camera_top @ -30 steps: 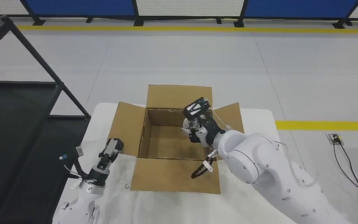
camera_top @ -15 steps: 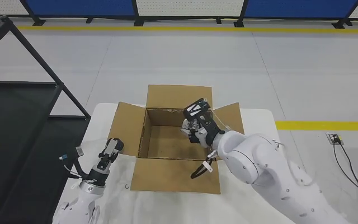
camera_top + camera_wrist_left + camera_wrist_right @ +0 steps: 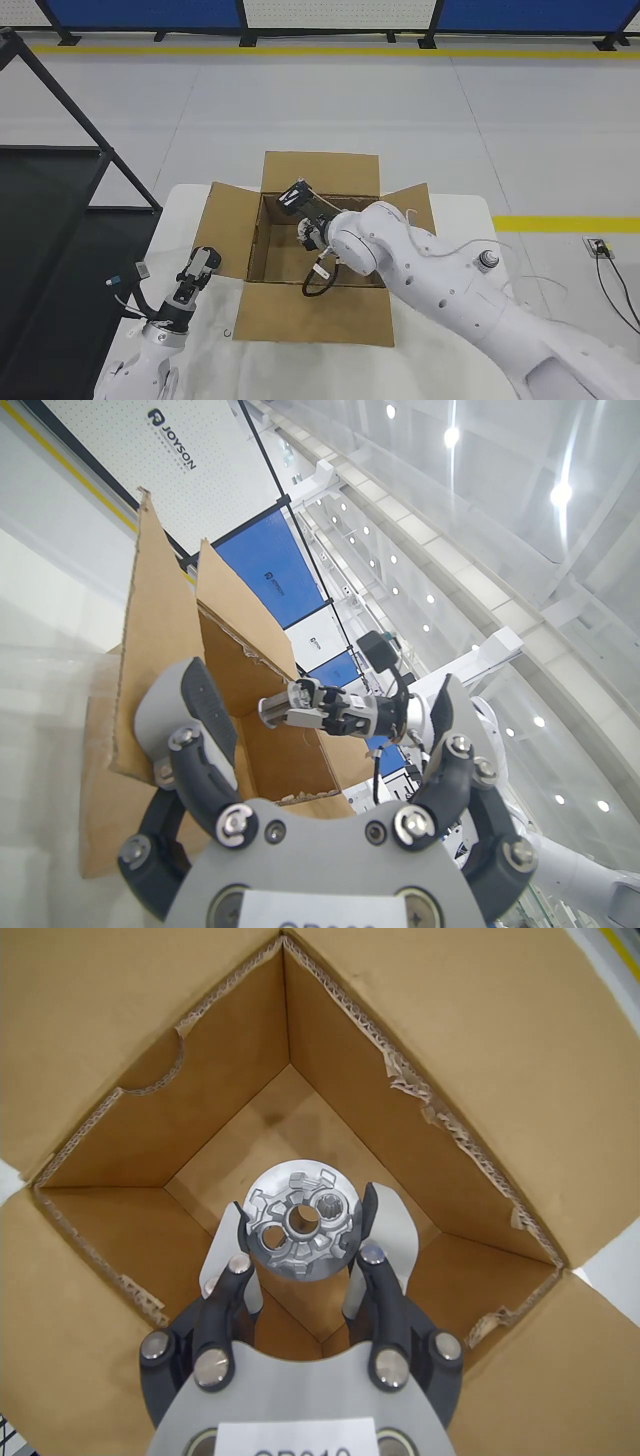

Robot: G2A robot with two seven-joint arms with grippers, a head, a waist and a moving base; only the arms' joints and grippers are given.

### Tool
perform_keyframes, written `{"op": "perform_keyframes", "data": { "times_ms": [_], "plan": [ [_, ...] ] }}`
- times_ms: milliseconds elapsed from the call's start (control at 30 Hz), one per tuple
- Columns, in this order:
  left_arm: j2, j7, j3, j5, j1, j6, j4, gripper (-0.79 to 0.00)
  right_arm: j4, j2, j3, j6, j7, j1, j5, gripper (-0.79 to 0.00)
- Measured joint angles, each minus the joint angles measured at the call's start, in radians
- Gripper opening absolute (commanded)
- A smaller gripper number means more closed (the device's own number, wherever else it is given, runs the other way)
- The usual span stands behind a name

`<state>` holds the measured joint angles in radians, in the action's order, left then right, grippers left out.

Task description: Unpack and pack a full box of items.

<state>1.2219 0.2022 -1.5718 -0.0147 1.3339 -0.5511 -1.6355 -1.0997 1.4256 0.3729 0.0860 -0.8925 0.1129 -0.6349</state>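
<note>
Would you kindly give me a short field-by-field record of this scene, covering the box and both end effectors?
Box: brown cardboard box, flaps folded open, standing on the white-covered table.
Right arm: right end effector over the box opening, pointing down into it.
Held item: round grey metal disc with holes and a toothed hub, gripped at its rim, above the box floor.
Left arm: left end effector open and holding nothing, beside the box's left flap.
</note>
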Motion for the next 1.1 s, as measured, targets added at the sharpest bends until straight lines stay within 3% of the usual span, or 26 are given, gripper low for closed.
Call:
{"op": "perform_keyframes", "data": {
  "times_ms": [300,633,700,733,767,900,967,1067,1100],
  "plan": [
    [0.000,0.000,0.000,0.000,0.000,0.000,0.000,0.000,0.366,0.191,-0.087,-0.014,0.099,-0.012,0.073,-0.785],
    [0.000,0.000,0.000,0.000,0.000,0.000,0.000,0.000,0.629,0.330,-0.087,0.001,0.178,-0.018,0.103,-0.785],
    [0.000,0.000,0.000,0.000,0.000,0.000,0.000,0.000,0.671,0.350,-0.084,-0.008,0.181,-0.022,0.107,-0.711],
    [0.000,0.000,0.000,0.000,0.000,0.000,0.000,0.000,0.686,0.358,-0.083,-0.011,0.183,-0.024,0.107,-0.566],
    [0.000,0.000,0.000,0.000,0.000,0.000,0.000,0.000,0.699,0.365,-0.082,-0.015,0.184,-0.026,0.107,-0.471],
    [0.000,0.000,0.000,0.000,0.000,0.000,0.000,0.000,0.751,0.395,-0.078,-0.047,0.177,-0.033,0.101,-0.422],
    [0.000,0.000,0.000,0.000,0.000,0.000,0.000,0.000,0.768,0.406,-0.077,-0.054,0.175,-0.035,0.097,-0.357],
    [0.000,0.000,0.000,0.000,0.000,0.000,0.000,0.000,0.792,0.422,-0.073,-0.064,0.176,-0.039,0.092,-0.105],
    [0.000,0.000,0.000,0.000,0.000,0.000,0.000,0.000,0.800,0.427,-0.071,-0.069,0.176,-0.040,0.089,-0.062]
  ]
}}
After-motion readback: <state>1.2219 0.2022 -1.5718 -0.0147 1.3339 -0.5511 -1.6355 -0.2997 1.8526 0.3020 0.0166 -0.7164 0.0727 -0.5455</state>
